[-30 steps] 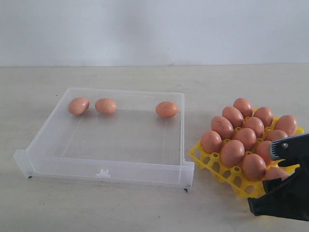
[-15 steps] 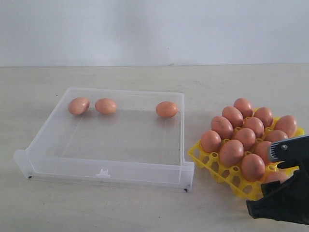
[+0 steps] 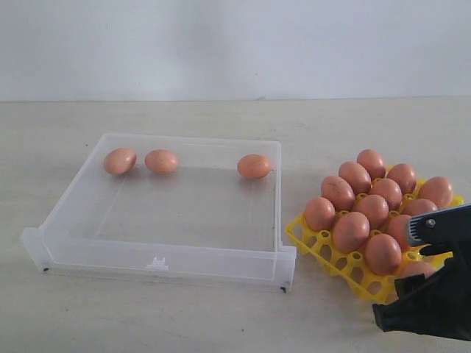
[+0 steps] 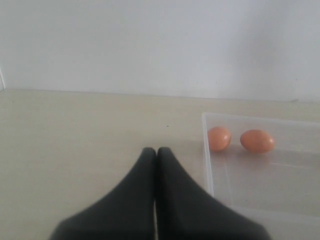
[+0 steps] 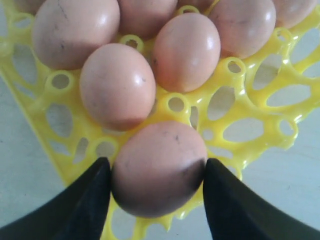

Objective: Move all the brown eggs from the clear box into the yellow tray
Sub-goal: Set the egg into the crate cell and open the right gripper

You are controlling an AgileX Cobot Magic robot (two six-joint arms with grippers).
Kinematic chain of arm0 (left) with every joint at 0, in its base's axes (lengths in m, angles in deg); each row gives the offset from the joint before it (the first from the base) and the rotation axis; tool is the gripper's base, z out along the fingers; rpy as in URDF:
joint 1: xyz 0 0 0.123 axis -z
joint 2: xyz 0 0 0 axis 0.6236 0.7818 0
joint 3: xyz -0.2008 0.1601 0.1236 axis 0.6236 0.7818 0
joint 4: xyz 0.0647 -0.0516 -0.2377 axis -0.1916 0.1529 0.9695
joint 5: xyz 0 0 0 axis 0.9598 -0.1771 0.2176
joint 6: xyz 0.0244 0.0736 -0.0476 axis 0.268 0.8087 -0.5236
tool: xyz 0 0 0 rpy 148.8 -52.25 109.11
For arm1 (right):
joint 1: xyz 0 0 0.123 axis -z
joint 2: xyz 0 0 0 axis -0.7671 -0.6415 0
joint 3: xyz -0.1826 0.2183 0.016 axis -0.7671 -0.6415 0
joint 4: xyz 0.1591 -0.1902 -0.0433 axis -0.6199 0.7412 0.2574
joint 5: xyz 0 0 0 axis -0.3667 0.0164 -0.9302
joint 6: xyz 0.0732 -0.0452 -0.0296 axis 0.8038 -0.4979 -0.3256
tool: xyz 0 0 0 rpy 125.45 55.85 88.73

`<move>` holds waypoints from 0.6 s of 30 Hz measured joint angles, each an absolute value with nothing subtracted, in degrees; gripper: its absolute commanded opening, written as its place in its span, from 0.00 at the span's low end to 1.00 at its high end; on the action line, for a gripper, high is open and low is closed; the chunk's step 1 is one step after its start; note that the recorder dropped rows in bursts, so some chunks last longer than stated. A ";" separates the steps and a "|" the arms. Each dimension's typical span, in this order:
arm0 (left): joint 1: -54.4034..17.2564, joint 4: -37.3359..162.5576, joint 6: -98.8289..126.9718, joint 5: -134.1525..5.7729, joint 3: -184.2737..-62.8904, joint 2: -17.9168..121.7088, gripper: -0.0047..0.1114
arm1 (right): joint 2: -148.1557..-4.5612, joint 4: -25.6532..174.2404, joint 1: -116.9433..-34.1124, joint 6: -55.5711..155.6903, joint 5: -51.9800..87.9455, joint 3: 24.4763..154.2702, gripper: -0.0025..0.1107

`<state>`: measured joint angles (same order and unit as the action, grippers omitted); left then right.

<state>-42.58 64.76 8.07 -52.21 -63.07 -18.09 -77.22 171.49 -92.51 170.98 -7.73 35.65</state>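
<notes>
The right pincer [image 5: 155, 172] straddles an egg [image 5: 157, 150] seated in a corner cup of the tray [image 3: 366, 289]. Ahead of it the tray holds about a dozen more, with bare cups beside. Three eggs [image 3: 161, 161] are in the box [image 3: 158, 254], well apart from that pincer. The left pincer [image 4: 155, 155] is clenched, empty, the box just beside it.

Likely a lab-style test bench, not certain: bare pale wood-grain tabletop [image 3: 221, 323], blank white wall [image 3: 235, 44] right behind it.
</notes>
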 measured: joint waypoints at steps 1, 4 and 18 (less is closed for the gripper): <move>-42.58 64.76 8.07 -52.21 -63.07 -18.09 0.00 | -77.22 171.38 -92.51 170.98 -7.73 35.91 0.46; -42.58 64.76 8.07 -52.21 -63.07 -18.09 0.00 | -77.22 171.26 -92.51 170.98 -7.87 37.01 0.46; -42.58 64.76 8.07 -52.21 -63.07 -18.09 0.00 | -77.22 171.14 -92.51 170.98 -8.52 37.53 0.46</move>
<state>-42.58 64.76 8.07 -52.21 -63.07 -18.09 -77.22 171.14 -92.51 170.98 -8.52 37.53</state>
